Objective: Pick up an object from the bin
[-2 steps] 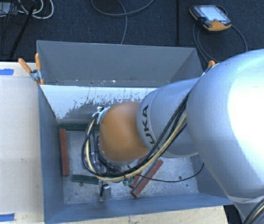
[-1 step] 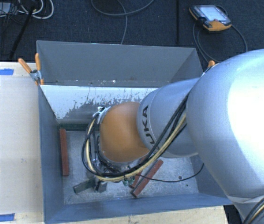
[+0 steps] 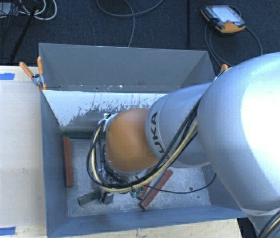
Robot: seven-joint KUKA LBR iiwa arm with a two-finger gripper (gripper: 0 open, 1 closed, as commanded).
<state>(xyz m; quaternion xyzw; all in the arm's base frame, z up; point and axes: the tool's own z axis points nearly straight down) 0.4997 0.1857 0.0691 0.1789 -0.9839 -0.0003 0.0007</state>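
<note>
The grey arm comes in from the right and bends steeply down into the grey metal bin, covering much of the bin's right half. Its wrist points at the floor near the front wall. A rounded orange cover caps the wrist, and black and yellow cables loop round the cover's left and lower sides. The claw sits under this cover, low over the front middle of the floor; I cannot tell whether it is open or closed.

The left brown stick lies flat along the left wall, well apart from the wrist. The front brown stick lies slanted just below the cover's lower right edge, beneath the cables. A small dark grey piece rests on the floor just left of the claw, near the front wall.
</note>
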